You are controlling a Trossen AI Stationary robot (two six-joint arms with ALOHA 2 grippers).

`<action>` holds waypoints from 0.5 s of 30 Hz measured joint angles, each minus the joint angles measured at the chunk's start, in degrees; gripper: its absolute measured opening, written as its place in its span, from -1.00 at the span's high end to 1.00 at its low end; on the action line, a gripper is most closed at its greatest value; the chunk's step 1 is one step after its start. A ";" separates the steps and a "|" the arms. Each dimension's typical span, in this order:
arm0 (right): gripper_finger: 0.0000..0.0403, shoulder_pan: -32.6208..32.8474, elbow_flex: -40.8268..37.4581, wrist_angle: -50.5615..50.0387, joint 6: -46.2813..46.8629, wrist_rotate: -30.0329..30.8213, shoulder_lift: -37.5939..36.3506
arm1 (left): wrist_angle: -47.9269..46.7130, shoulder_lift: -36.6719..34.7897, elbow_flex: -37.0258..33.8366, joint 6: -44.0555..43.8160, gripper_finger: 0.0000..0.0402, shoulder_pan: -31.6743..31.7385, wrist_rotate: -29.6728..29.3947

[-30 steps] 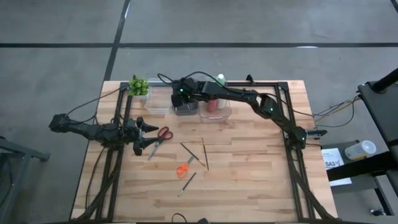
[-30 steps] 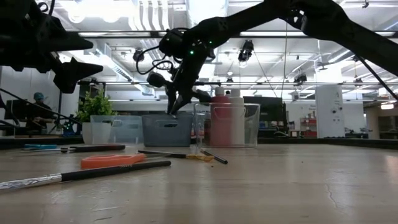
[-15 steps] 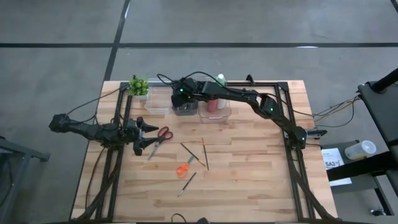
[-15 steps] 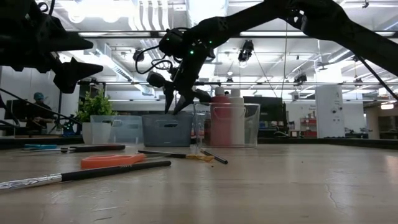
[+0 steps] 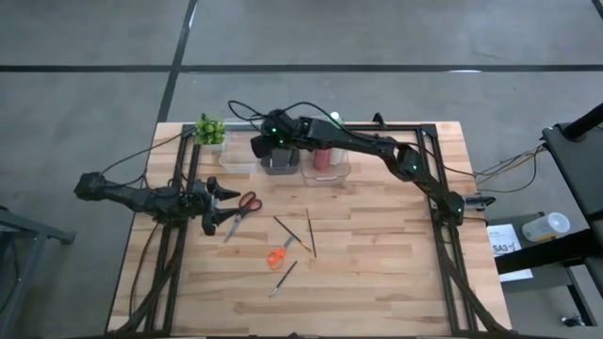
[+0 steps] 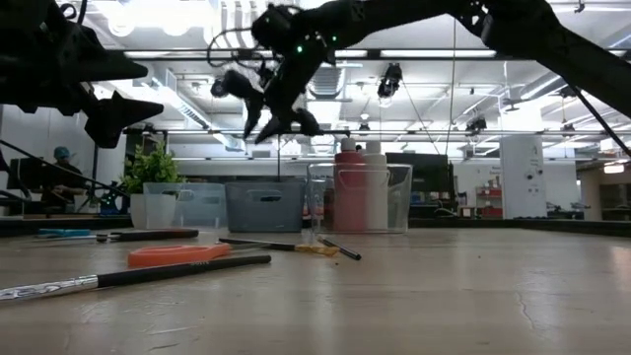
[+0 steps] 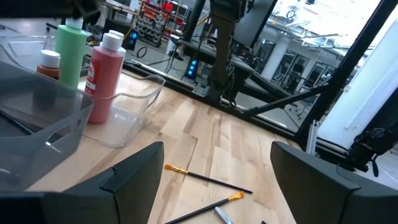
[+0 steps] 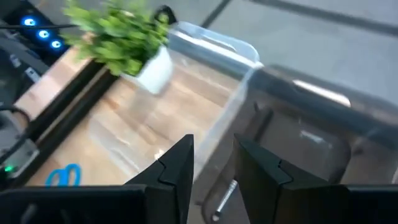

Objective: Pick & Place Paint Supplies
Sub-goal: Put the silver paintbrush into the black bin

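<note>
The high view laid out the whole table (image 5: 377, 282), with the dark bin (image 5: 280, 162) as the middle of a row of three containers along the far edge; the low view alone showed that the right gripper (image 6: 279, 113) hung well above that bin (image 6: 264, 205), clear of its rim, its fingers spread moderately and nothing between them. The right wrist view looked down into the dark bin (image 8: 311, 143) and showed what no other view did: a thin metal-tipped tool (image 8: 222, 199) lying inside it, with the clear bin (image 8: 186, 93) just beside it and the potted plant (image 8: 127, 43) beyond that. The left wrist view gave the other side of the dark bin (image 7: 37, 118), where a second clear bin (image 7: 134, 106) held a red paint bottle (image 7: 104, 74), a green bottle (image 7: 69, 53) and a small brown one (image 7: 48, 62). From above, the left gripper (image 5: 222, 205) waited nearer the front than the dark bin and to its left, fingers wide apart and holding nothing, just beside the red-handled scissors (image 5: 243, 209). Further toward the front from the dark bin lay the brushes (image 5: 309, 231), an orange tool (image 5: 275, 257) and another dark-handled brush (image 5: 283, 278), all loose on the wood.
</note>
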 joint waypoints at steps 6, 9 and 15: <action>0.46 3.85 2.42 -0.33 -5.39 3.12 -2.27 | 0.00 0.00 0.00 0.00 -0.51 0.00 0.02; 0.46 6.57 2.45 -1.33 -8.26 7.04 -3.58 | 0.00 0.00 0.00 0.00 -0.51 0.00 0.02; 0.46 13.41 2.39 -2.55 -15.90 10.39 -7.32 | 0.00 0.00 0.00 0.00 -0.51 0.00 0.04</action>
